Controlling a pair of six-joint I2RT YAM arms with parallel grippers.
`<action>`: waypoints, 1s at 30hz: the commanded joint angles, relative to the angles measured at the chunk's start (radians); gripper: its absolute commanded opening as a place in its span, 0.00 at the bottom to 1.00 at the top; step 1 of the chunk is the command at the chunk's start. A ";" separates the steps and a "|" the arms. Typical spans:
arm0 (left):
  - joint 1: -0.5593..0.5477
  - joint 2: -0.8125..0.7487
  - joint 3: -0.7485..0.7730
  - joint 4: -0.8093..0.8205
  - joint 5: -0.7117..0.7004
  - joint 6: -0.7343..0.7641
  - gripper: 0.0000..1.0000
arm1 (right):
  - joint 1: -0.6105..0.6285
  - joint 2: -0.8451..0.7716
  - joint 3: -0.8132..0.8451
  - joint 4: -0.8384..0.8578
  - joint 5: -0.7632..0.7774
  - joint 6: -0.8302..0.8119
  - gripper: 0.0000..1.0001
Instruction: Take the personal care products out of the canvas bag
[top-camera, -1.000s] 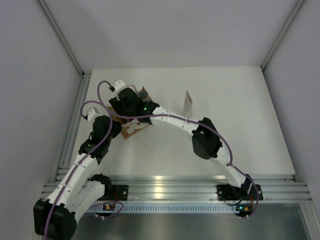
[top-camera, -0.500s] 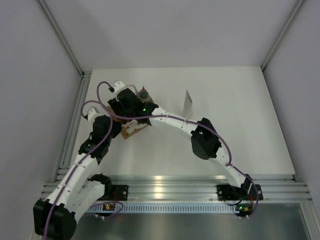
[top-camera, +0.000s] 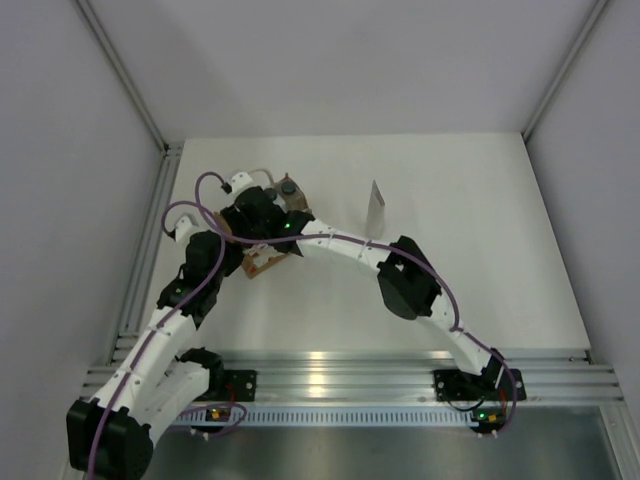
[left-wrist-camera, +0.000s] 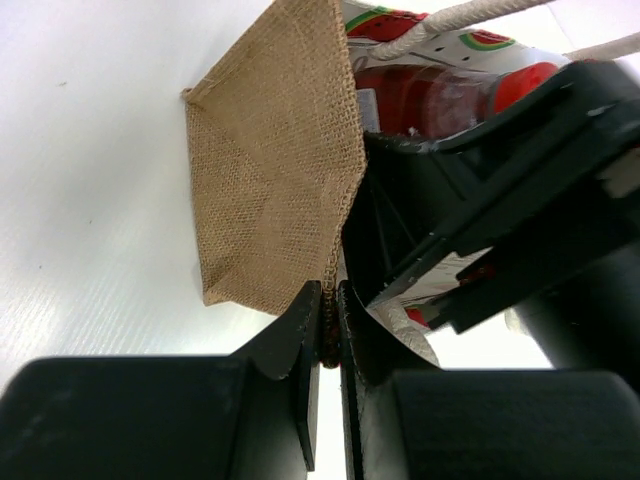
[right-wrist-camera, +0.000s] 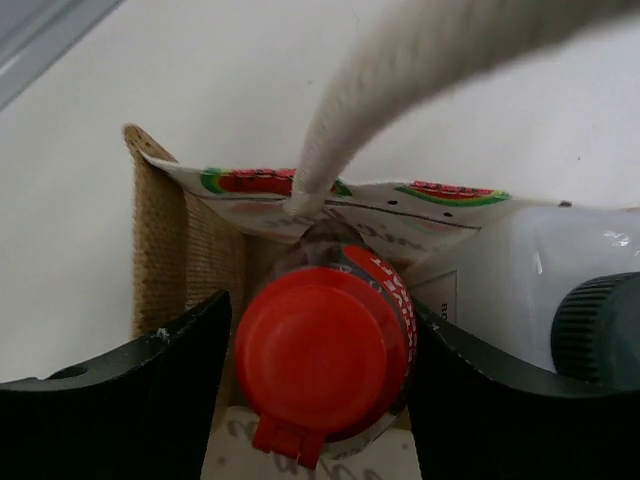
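The tan canvas bag (left-wrist-camera: 270, 180) with white rope handles (right-wrist-camera: 400, 90) stands at the table's left (top-camera: 264, 262). My left gripper (left-wrist-camera: 328, 330) is shut on the bag's woven side edge. My right gripper (right-wrist-camera: 320, 400) reaches down into the bag's mouth, its open jaws close on either side of the red bottle (right-wrist-camera: 320, 360), whose red cap faces the camera. A white bottle (right-wrist-camera: 520, 260) with a dark grey cap (right-wrist-camera: 600, 330) stands beside it in the bag. The flat silvery tube (top-camera: 376, 207) stands on the table to the right of the bag. The fourth bottle is not visible.
The left wall rail (top-camera: 145, 250) runs close beside the bag and left arm. The right arm (top-camera: 400, 280) arches across the middle of the table. The aluminium base rail (top-camera: 350, 375) lies along the near edge.
My right gripper has moved a little right and toward the near edge at the bag's mouth, over the red bottle. The left arm, the bag and the tube have stayed in place.
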 joint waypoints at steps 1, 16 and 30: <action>0.000 -0.011 0.038 -0.005 -0.005 0.015 0.00 | -0.003 0.024 -0.031 -0.002 0.047 0.015 0.63; 0.000 -0.022 0.037 -0.010 -0.007 0.024 0.00 | -0.005 -0.005 -0.062 0.119 0.051 0.014 0.43; 0.002 -0.031 0.031 -0.013 -0.015 0.027 0.00 | -0.008 -0.089 -0.258 0.410 0.068 0.019 0.00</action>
